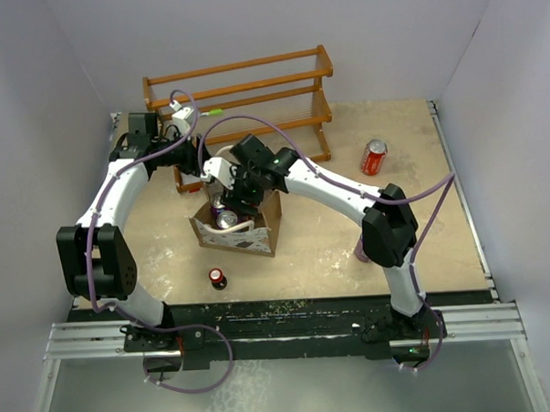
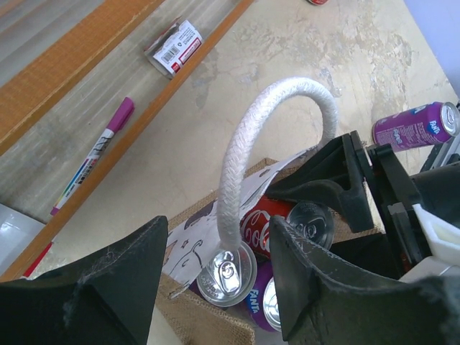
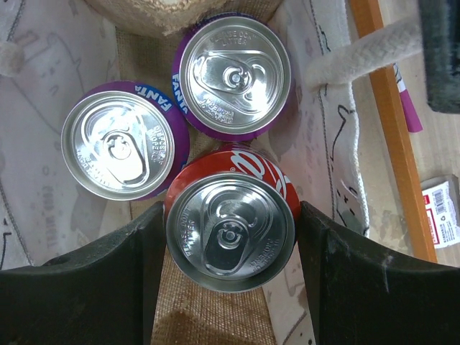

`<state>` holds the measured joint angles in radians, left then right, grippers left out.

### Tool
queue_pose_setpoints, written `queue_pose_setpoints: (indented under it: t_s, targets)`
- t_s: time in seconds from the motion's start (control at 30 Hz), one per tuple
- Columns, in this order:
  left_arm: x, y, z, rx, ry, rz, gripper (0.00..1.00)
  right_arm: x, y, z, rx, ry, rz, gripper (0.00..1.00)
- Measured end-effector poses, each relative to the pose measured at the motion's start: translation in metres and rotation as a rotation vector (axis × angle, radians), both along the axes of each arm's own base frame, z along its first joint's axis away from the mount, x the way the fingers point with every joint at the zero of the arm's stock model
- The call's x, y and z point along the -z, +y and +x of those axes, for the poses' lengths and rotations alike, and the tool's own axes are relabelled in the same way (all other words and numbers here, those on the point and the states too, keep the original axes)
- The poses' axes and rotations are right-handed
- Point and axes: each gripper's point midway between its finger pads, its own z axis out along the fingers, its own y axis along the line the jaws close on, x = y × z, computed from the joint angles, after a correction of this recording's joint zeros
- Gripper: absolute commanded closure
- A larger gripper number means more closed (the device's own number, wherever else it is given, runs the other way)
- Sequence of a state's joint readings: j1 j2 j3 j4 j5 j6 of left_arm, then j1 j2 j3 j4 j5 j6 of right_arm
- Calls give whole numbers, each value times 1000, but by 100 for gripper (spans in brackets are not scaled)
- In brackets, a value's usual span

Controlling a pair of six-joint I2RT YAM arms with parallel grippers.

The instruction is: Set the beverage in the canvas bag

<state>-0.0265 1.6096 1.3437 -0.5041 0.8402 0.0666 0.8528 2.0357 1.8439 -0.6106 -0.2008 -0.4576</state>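
right gripper (image 3: 230, 215) clasping red can (image 3: 230, 241) inside canvas bag (image 1: 236, 238), left gripper (image 2: 219, 241) spread wide

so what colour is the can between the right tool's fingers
Red with white script. The can shows best in the right wrist view.

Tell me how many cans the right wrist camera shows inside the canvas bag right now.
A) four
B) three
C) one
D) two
B: looking down into the canvas bag, the right wrist view shows one purple Fanta can, a second purple Fanta can, and a red Coca-Cola can flanked closely by the right gripper.
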Motion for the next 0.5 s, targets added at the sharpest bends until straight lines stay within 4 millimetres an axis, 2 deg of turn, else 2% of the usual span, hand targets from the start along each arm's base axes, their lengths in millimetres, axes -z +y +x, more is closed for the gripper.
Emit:
queue_pose_setpoints:
  t_s: [0.17, 0.5]
  targets:
    - [0, 0, 0, -1, -1, 1, 38, 5, 1, 1, -4, -2, -3, 100]
    - [-1, 0, 0, 0, -4, 0, 38, 14, 2, 2, -8, 1, -11, 92]
